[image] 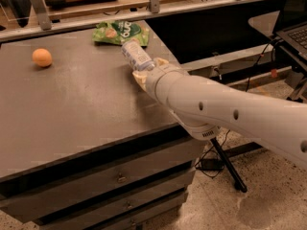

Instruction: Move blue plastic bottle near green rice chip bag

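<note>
At the counter (81, 114) right edge, tool (145, 69) pinching blue plastic bottle (135, 54) beside green rice chip bag (120, 32); leftward surface open.

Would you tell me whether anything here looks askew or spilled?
Nothing spilled or damaged. The bottle is tilted rather than upright, but the gripper holds it, just short of the bag at the far edge of the table. The orange sits apart, left.
</note>
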Robot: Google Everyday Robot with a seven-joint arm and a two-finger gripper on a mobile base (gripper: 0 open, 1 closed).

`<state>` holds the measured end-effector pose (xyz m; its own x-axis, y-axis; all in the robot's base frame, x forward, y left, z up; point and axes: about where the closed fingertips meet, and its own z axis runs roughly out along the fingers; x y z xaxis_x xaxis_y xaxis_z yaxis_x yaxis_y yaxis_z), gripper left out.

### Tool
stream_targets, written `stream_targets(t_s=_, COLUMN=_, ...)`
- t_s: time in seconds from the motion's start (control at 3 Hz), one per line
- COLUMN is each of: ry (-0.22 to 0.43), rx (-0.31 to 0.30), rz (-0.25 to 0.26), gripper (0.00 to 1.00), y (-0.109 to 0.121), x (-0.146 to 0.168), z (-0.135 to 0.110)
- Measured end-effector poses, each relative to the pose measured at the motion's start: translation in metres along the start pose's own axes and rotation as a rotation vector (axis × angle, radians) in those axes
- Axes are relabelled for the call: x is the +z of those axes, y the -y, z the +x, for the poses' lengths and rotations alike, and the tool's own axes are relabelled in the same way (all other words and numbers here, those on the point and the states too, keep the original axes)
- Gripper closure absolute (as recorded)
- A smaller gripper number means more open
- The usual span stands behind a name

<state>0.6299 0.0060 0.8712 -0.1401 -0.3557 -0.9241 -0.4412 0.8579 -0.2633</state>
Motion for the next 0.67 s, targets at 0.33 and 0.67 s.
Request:
stream_targets(t_s=0.33, ry=-0.006, rx=-0.003, rz=0.017, gripper=1.00, y=0.013, x=0.015, z=-0.002)
stream_targets(t_s=0.67, ry=-0.011, rx=-0.006, rz=0.008, gripper=1.00, y=0.020, x=0.032, z=-0.004)
